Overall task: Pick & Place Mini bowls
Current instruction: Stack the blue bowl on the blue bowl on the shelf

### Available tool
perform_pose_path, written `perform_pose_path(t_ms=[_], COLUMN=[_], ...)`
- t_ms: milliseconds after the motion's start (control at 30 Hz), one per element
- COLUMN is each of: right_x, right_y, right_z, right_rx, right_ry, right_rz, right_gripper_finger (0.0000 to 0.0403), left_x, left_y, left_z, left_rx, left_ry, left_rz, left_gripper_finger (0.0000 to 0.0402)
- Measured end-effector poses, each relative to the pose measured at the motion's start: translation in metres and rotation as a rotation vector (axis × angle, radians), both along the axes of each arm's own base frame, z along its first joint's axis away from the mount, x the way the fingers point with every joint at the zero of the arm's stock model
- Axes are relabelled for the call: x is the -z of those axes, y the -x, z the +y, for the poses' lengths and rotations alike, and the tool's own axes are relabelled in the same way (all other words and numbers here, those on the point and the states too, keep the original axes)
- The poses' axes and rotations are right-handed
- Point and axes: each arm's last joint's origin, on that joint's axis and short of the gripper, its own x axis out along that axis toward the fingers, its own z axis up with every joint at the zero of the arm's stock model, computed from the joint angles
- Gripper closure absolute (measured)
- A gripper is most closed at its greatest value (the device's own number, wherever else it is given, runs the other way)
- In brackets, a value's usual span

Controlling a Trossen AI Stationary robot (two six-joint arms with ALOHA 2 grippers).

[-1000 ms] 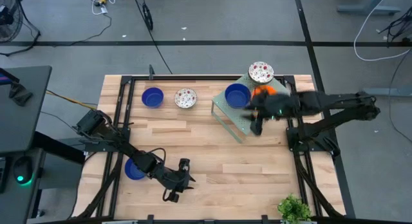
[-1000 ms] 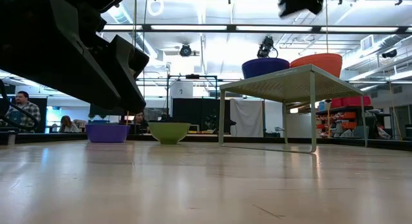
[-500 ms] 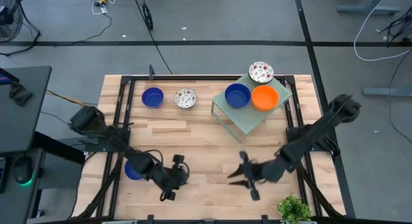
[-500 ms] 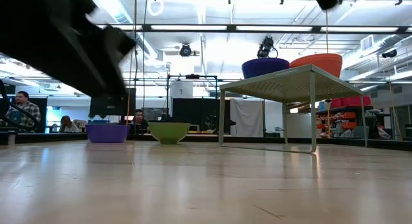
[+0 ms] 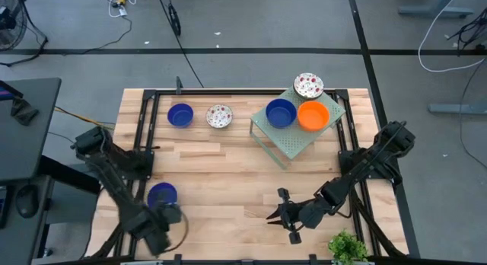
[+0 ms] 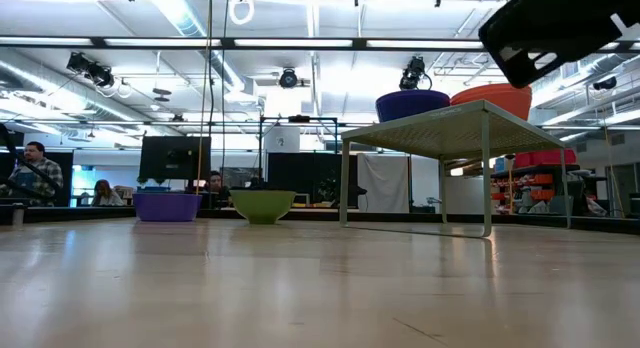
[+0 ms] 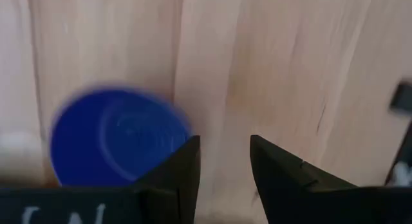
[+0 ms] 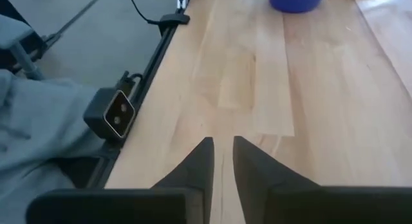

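Observation:
Six mini bowls show in the high view. A dark blue one (image 5: 281, 113) and an orange one (image 5: 313, 116) stand on the pale green rack (image 5: 293, 147), with a speckled one (image 5: 308, 85) at its far corner. Another blue one (image 5: 180, 114) and a speckled one (image 5: 219, 116) stand on the table's far left. A third blue bowl (image 5: 162, 194) stands near the left edge. My left gripper (image 5: 172, 217) hovers just near of it, slightly open and empty; the bowl also shows in the left wrist view (image 7: 119, 137). My right gripper (image 5: 270, 216) is shut and empty above the near middle.
The rack stands on thin legs (image 6: 486, 178) with open room beneath. A small plant (image 5: 350, 248) stands at the near right corner. A black frame rail (image 5: 144, 135) runs along the table's sides. A small camera box (image 8: 112, 116) sits at the near edge. Bare wood lies mid-table.
My right gripper has swung from above the orange bowl on the rack down toward the table's near edge, leaving the bowl standing on the rack. My left gripper has moved left to the blue bowl near the table's left edge, and has left the low view.

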Motion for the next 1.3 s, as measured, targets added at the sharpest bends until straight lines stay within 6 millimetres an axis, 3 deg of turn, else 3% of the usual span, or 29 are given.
perform_pose_path(t_ms=[167, 333, 500, 700, 833, 1033, 1133, 1300], right_x=[-0.003, -0.004, -0.004, -0.004, -0.004, -0.004, -0.001, 0.009], right_y=[-0.001, -0.003, -0.005, -0.005, -0.005, -0.004, 0.004, 0.024], right_z=[0.001, -0.001, -0.003, -0.003, -0.003, -0.001, 0.006, 0.017], right_rx=[-0.010, -0.006, 0.002, 0.003, 0.002, 0.032, 0.012, 0.030], right_ry=[-0.001, -0.002, -0.003, -0.003, -0.003, -0.081, -0.143, -0.104], right_rz=[-0.028, -0.040, -0.044, -0.044, -0.043, -0.019, 0.054, 0.150], right_gripper_finger=[0.0344, 0.0344, 0.0344, 0.0344, 0.0344, 0.0344, 0.0344, 0.0344], left_x=[0.018, 0.036, 0.050, 0.055, 0.047, 0.014, -0.010, -0.063], left_y=[0.029, 0.043, 0.042, 0.028, 0.005, -0.055, -0.089, -0.147], left_z=[-0.004, 0.003, 0.006, 0.009, 0.005, 0.012, 0.030, 0.080], left_rx=[-0.109, -0.100, -0.026, -0.026, 0.052, 0.223, 0.324, 0.430], left_ry=[-0.045, -0.119, -0.116, -0.081, -0.029, 0.002, -0.049, -0.148], left_rz=[0.007, -0.015, -0.050, -0.109, -0.196, -0.344, -0.401, -0.538], left_gripper_finger=[0.0260, 0.0245, 0.0258, 0.0325, 0.0387, 0.0392, 0.0395, 0.0394])
